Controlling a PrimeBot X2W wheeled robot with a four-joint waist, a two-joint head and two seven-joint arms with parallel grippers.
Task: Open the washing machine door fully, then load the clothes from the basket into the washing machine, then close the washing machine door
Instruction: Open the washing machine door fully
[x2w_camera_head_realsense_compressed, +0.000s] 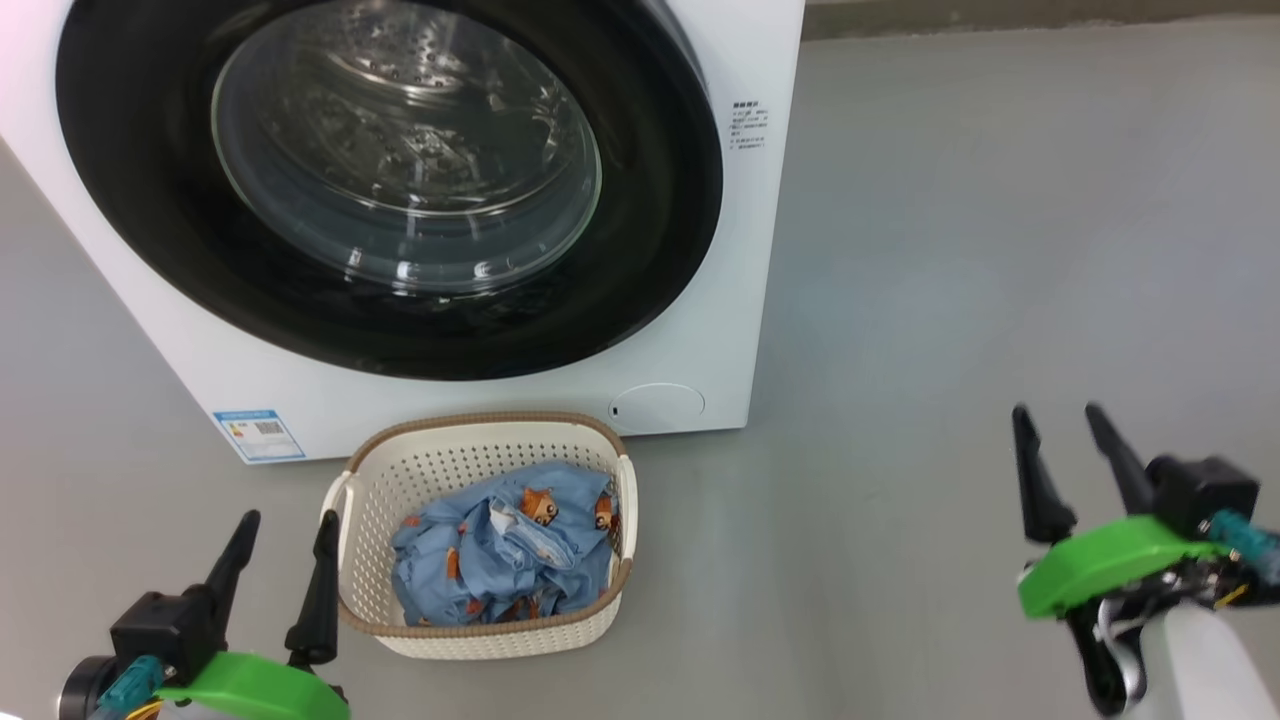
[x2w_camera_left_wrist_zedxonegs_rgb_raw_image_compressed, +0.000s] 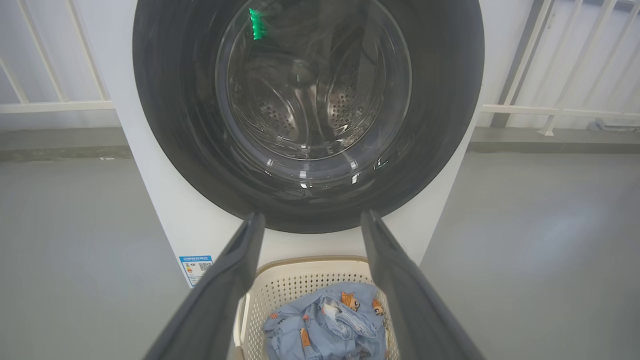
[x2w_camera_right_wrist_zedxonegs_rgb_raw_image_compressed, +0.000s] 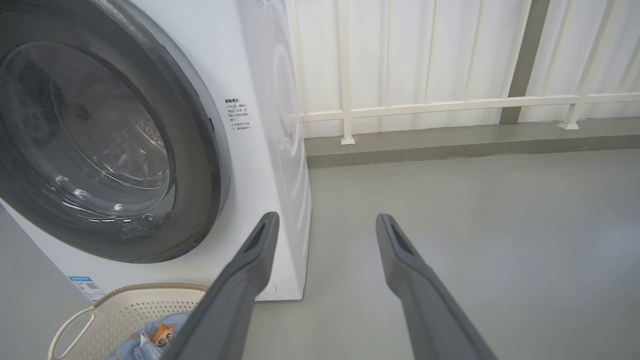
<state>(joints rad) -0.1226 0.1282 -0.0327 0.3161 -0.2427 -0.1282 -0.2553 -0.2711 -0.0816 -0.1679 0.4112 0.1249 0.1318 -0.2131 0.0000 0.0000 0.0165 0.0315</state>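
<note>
Washing machine door (x2w_camera_head_realsense_compressed: 405, 150) shut, flush against front of white washing machine (x2w_camera_head_realsense_compressed: 700, 340). Basket (x2w_camera_head_realsense_compressed: 480, 455) on grey floor (x2w_camera_head_realsense_compressed: 950, 300) just before machine, below door. Clothes (x2w_camera_head_realsense_compressed: 505, 550), blue with orange animal print, bundled inside basket. Left claw (x2w_camera_head_realsense_compressed: 289, 520) spread, empty, just left of basket. Right claw (x2w_camera_head_realsense_compressed: 1056, 412) spread, empty, well right of basket, above floor.

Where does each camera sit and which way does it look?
Head view: atop the robot, looking down at the washing machine door and basket; left tool, right tool show.
Left wrist view: left wrist, facing the door squarely over the clothes; its fingers show.
Right wrist view: right wrist, facing the washing machine's right edge and floor; its fingers show.
All share door and basket.
</note>
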